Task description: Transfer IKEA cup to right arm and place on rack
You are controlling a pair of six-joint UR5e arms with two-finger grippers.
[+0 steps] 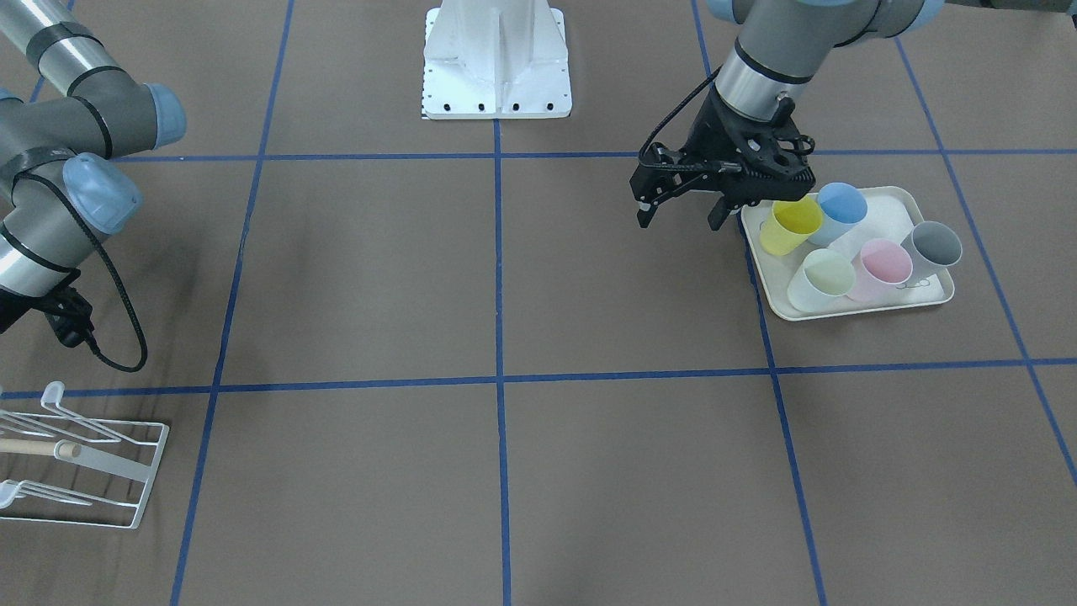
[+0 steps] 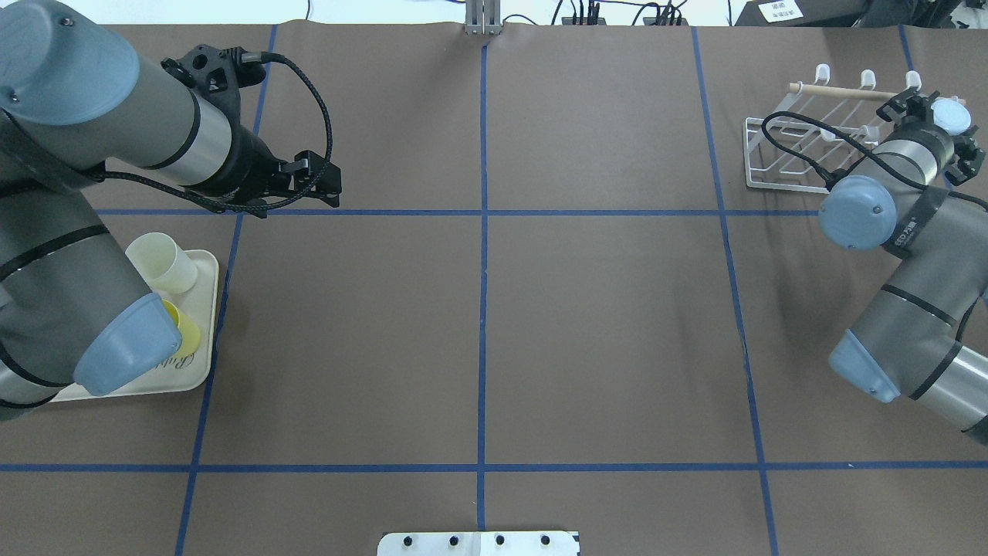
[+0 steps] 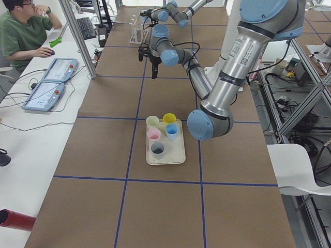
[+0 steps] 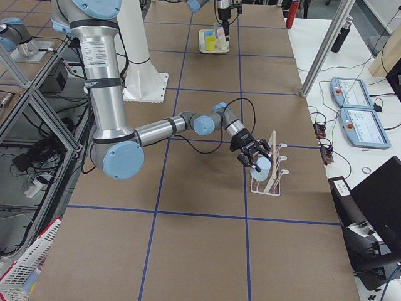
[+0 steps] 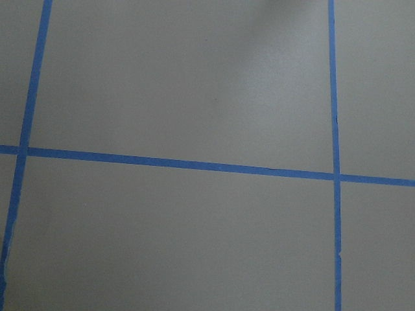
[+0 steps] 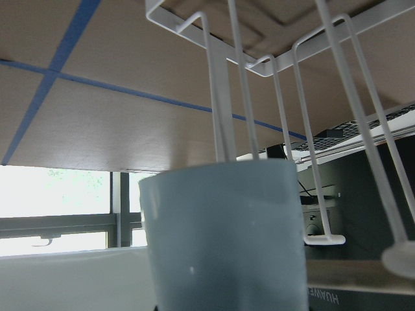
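Observation:
A light-blue IKEA cup [image 2: 951,116] sits in my right gripper [image 2: 938,127], which is shut on it at the white wire rack [image 2: 803,143]. The right wrist view shows the cup [image 6: 224,240] close up, with the rack's prongs [image 6: 220,84] just beyond it. From the exterior right view the cup [image 4: 262,166] is against the rack [image 4: 270,172]; whether it touches a prong I cannot tell. My left gripper [image 1: 680,217] hangs open and empty beside the tray's edge, next to a yellow cup [image 1: 791,225].
The cream tray [image 1: 841,310] holds yellow, blue [image 1: 839,210], grey [image 1: 932,244], pink [image 1: 881,265] and pale green [image 1: 820,278] cups. The white robot base [image 1: 496,59] stands at the middle of the table's edge. A person [image 3: 23,31] sits at a side table with control pendants.

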